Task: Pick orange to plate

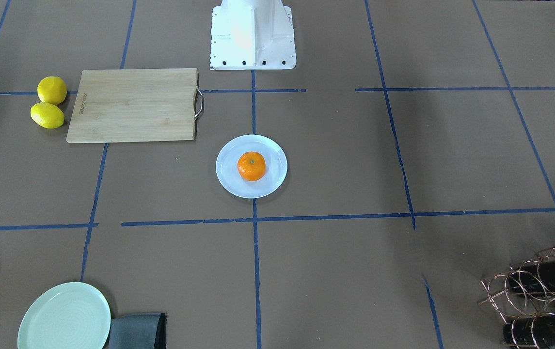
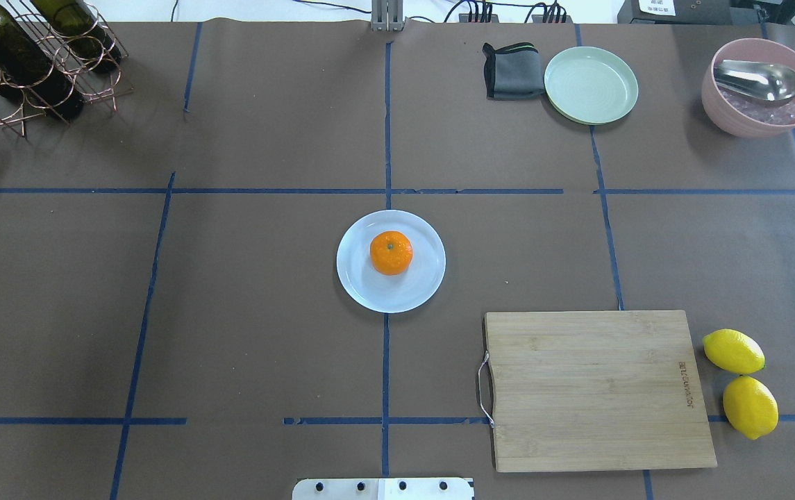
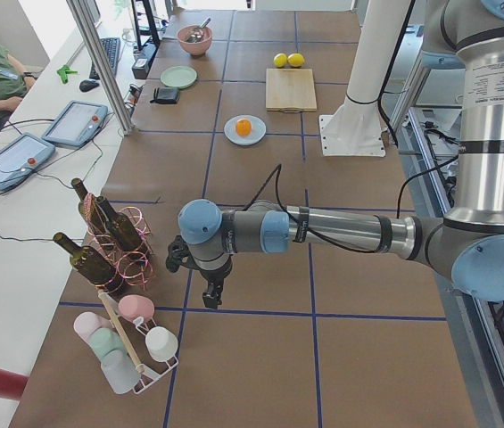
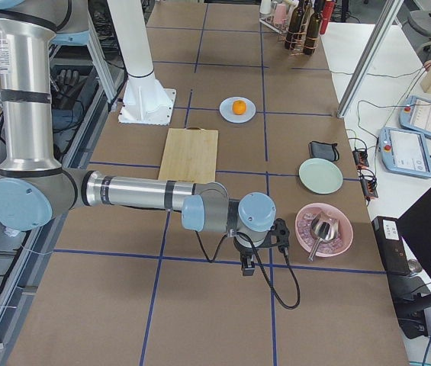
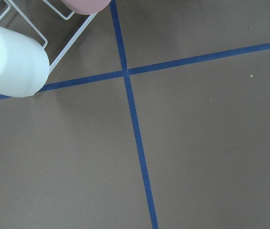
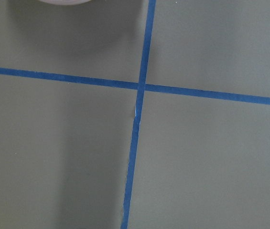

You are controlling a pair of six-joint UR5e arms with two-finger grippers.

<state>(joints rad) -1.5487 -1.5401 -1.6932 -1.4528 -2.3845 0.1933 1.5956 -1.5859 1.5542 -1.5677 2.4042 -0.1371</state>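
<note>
At the table's left end the left gripper [image 3: 211,299] hangs pointing down over a crossing of blue tape, just beside a wire cup rack [image 3: 131,348]. Whether its jaws are spread or pressed together cannot be told from here. Further right, a copper wine rack [image 2: 22,62] with dark bottles stands at the far edge.

In the middle of the table the orange [image 2: 391,252] sits on the plate [image 2: 362,278], stem dot up, well apart from both grippers.

Right of it, on the far side, a grey cloth [image 2: 512,69] lies just beside a green plate [image 2: 591,85]. On the near side is a wooden cutting board [image 2: 595,389], with two lemons [image 2: 734,351] just beside its right edge. A pink bowl [image 2: 720,118] holding a metal spoon [image 2: 762,80] stands far right.

The right gripper [image 4: 247,267] hangs pointing down near that bowl, and its jaws' state cannot be told either.
</note>
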